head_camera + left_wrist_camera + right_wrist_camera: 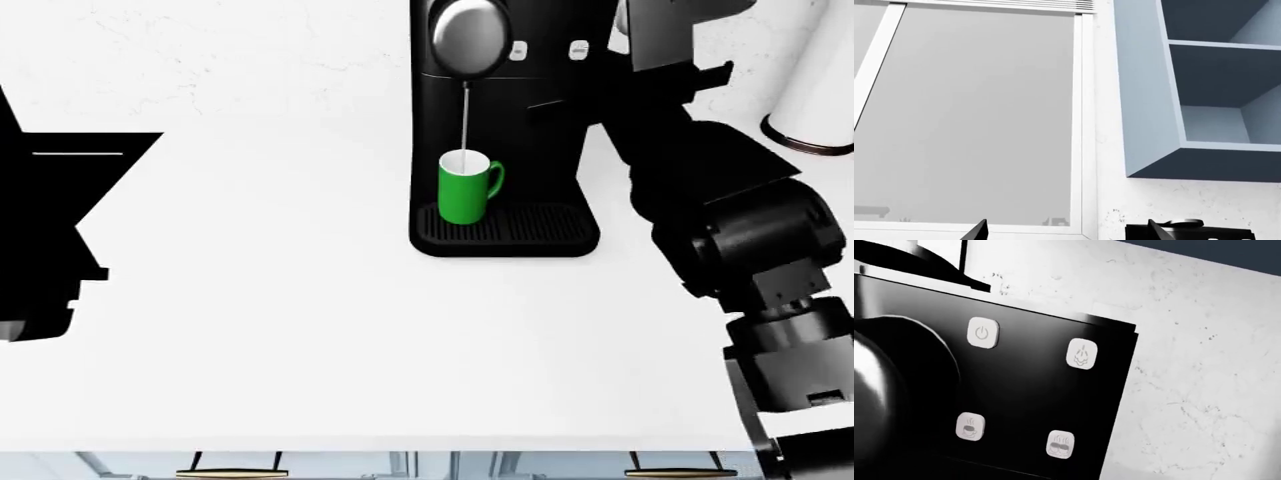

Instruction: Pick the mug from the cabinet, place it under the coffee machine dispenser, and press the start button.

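Large white-framed grey panel, white speckled wall and blue-grey open cabinet (1207, 95) fill the left wrist view; left jaws apart, empty. Head view: tall green mug (465, 188) stands on the drip tray under the silver dome dispenser (470, 36), a thin stream falling into it; the pour seems started. Right wrist view: four pale buttons (983, 332); right jaws unseen, cannot tell; next, likely only retreat.

Bright, even, sharp rendering; white counter (267, 330) nearly overexposed (shadowless), soft glare on the silver dispenser (470, 38).
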